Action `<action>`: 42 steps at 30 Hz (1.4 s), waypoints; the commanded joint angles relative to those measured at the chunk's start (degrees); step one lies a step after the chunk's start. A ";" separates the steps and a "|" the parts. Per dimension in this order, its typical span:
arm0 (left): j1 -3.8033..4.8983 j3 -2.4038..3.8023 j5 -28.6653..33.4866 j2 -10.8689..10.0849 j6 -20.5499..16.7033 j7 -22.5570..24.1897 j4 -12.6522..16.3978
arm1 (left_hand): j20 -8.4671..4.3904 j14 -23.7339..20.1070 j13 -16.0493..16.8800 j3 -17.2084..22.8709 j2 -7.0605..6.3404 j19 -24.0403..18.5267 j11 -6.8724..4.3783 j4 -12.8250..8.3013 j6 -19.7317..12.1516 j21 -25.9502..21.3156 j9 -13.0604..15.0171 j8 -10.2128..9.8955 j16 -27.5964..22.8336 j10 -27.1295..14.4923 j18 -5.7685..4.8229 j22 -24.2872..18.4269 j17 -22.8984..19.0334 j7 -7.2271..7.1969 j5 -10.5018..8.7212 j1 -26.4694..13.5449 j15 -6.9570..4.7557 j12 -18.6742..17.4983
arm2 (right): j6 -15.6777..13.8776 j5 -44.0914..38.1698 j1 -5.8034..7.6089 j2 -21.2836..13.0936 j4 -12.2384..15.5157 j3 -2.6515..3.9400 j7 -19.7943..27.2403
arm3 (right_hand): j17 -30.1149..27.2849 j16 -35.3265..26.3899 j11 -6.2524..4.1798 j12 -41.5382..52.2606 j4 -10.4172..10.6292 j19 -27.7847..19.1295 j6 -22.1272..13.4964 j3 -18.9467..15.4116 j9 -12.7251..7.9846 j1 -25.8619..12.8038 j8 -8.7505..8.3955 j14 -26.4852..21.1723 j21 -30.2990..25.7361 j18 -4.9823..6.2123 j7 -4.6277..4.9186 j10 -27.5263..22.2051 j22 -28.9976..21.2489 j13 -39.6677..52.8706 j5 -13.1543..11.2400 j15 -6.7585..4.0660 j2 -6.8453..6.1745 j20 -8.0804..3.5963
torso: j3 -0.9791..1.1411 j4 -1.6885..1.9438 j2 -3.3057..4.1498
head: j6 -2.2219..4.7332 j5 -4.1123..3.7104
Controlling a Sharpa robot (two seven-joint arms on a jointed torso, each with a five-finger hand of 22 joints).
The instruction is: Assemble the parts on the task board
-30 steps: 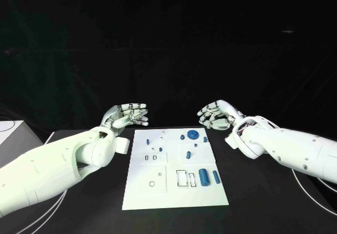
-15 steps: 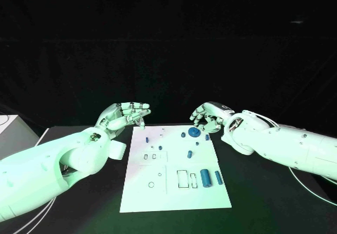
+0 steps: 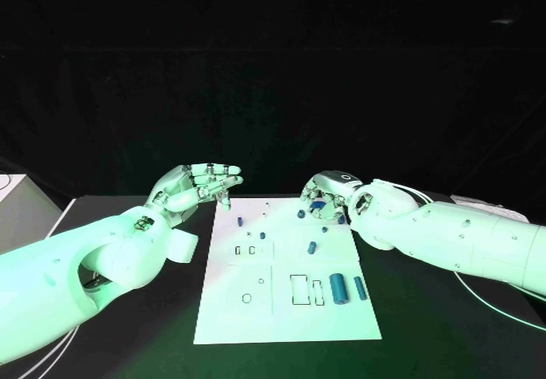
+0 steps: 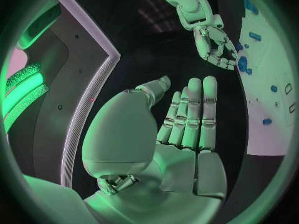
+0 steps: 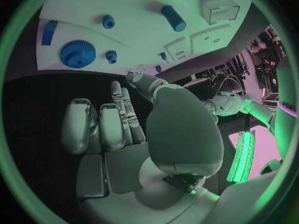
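Observation:
The white task board (image 3: pixel 285 316) lies in the middle of the table. A blue gear (image 3: pixel 316 208) sits at its far right corner, also seen as the gear (image 5: pixel 77 54) from the right wrist. My right hand (image 3: pixel 329 192) hovers just over it with fingers partly bent and holds nothing. My left hand (image 3: pixel 205 183) hangs above the board's far left corner, fingers apart and empty. A thick blue cylinder (image 3: pixel 337 284) and a slim blue piece (image 3: pixel 360 287) lie near the right edge. Small blue parts (image 3: pixel 312 248) are scattered across the far half.
Rectangular slots (image 3: pixel 304 289) and small holes (image 3: pixel 247 298) mark the board's near half. A white box (image 3: pixel 23 207) stands at the table's left edge. Cables (image 3: pixel 501 308) run along the table on the right. In the left wrist view the right hand (image 4: pixel 215 45) reaches to the board.
My right hand has come down and inward over the blue gear at the board's far right corner. The left hand has stayed near the far left corner.

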 commanded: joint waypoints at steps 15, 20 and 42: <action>-0.01 0.67 -0.74 -0.65 1.31 -0.10 1.66 | 0.00 0.35 0.08 0.40 -0.09 -0.26 0.01 0.04 0.18 0.61 0.12 0.21 0.58 0.16 0.77 0.23 0.21 0.76 0.05 -0.85 -0.31 0.33 | 3.40 -6.44 0.31 1.42 -1.30 0.05 -5.92 | 0.30 0.95 -0.45 -0.13 0.79 0.49 -0.54 -1.04 0.27 -0.64 -0.46 1.60 1.24 -1.18 -0.35 -0.57 1.38 0.13 -0.77 0.40 -0.80 0.22 | -0.36 0.62 1.88 | 0.35 -0.57; -0.01 0.72 -0.75 -0.74 1.29 -0.10 1.82 | 0.00 0.37 0.08 0.42 -0.10 -0.25 0.01 0.05 0.14 0.68 0.13 0.20 0.66 0.12 0.77 0.26 0.24 0.76 0.05 -0.89 -0.31 0.33 | 3.58 -6.82 0.34 1.86 -1.76 0.05 -6.32 | 0.40 1.05 -0.47 -0.11 0.87 0.54 -0.54 -1.13 0.29 -0.70 -0.47 1.61 1.34 -1.21 -0.37 -0.52 1.52 0.15 -0.81 0.38 -0.78 0.21 | -0.35 0.76 2.15 | 0.37 -0.61; 0.02 1.04 -1.07 -1.33 1.11 -0.36 2.58 | 0.00 0.36 0.04 0.57 -0.07 -0.26 0.03 0.05 -0.04 0.92 0.15 0.17 0.89 -0.12 0.77 0.38 0.31 0.77 0.06 -0.92 -0.31 0.28 | 4.44 -7.93 0.35 3.83 -4.33 0.03 -7.51 | 0.02 1.07 -0.56 -0.12 1.37 0.42 -0.42 -1.22 0.47 -0.80 -0.44 1.49 1.23 -1.15 -0.50 -0.45 1.34 0.23 -0.75 0.30 -0.22 0.14 | -0.43 1.37 3.54 | 0.52 -0.58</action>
